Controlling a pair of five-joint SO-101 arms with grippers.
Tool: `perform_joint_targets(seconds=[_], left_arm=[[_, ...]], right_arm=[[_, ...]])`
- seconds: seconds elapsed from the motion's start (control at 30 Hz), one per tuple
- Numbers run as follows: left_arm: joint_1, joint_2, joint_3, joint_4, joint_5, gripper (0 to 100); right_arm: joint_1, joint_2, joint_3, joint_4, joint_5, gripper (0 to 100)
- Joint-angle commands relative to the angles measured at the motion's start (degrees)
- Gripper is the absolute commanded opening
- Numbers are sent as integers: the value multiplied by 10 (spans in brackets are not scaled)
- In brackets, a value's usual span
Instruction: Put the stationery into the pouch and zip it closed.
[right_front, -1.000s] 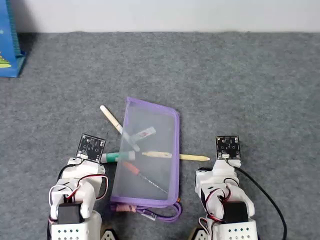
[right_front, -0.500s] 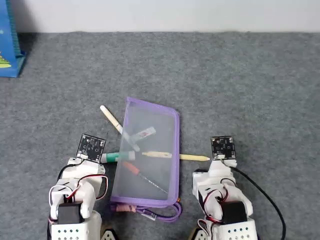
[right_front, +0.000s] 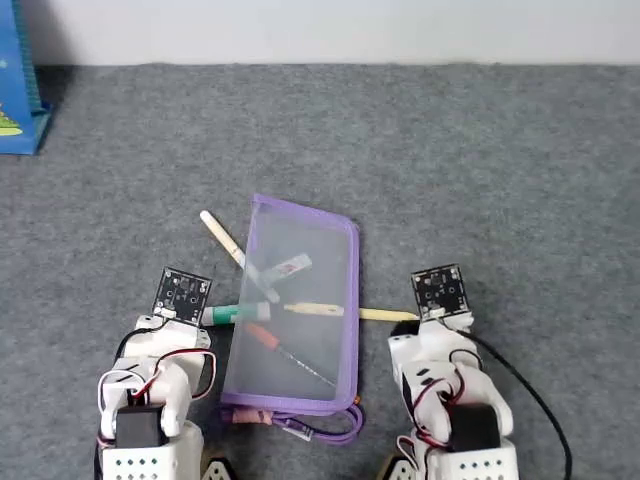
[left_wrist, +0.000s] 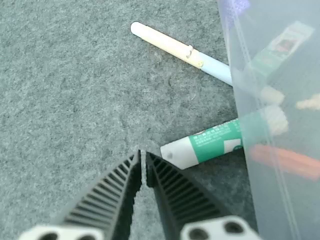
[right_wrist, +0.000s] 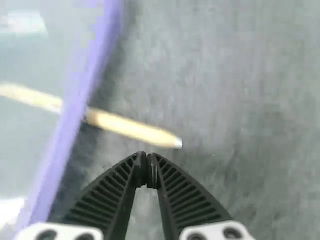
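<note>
Grey felt-like mat (right_front: 500, 180) over the whole table, pale wall behind, blue box (right_front: 15, 80) at the far edge. Midway between the two arms: pouch (right_front: 300, 300), translucent with purple trim, flat on the mat. Looks laid over the stationery rather than filled with it: cream pen (left_wrist: 170, 47) and green marker (left_wrist: 205, 145) poking out past one long side, yellow pencil (right_wrist: 132, 129) out past the other, purple edge crossing over it. Wholly within the outline: red pen (right_front: 265, 337) and white tube (right_front: 290, 267); cannot tell whether inside or beneath. Left gripper (left_wrist: 143, 157) clenched on nothing, tips just beside the marker's white end. Right gripper (right_wrist: 146, 162) likewise pinched together and empty, near the pencil's tip. Judged barely begun: nothing gripped, at least three pieces to load, zip to close after that.
</note>
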Motion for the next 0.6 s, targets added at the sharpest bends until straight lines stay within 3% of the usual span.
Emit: perform_joint_targets(seconds=[0.0, 0.17, 0.4, 0.57], left_arm=[[-1, 4, -6, -12, -4, 19], [-1, 4, -6, -12, -4, 19], [-1, 4, -6, -12, -4, 19], [-1, 4, -6, -12, -4, 19]], right_arm=[[-17, -6, -92, 8, 13, 12], [-101, 37, -207, 96, 12, 9], [-198, 280, -337, 169, 4, 8], [-297, 415, -356, 170, -81, 12]])
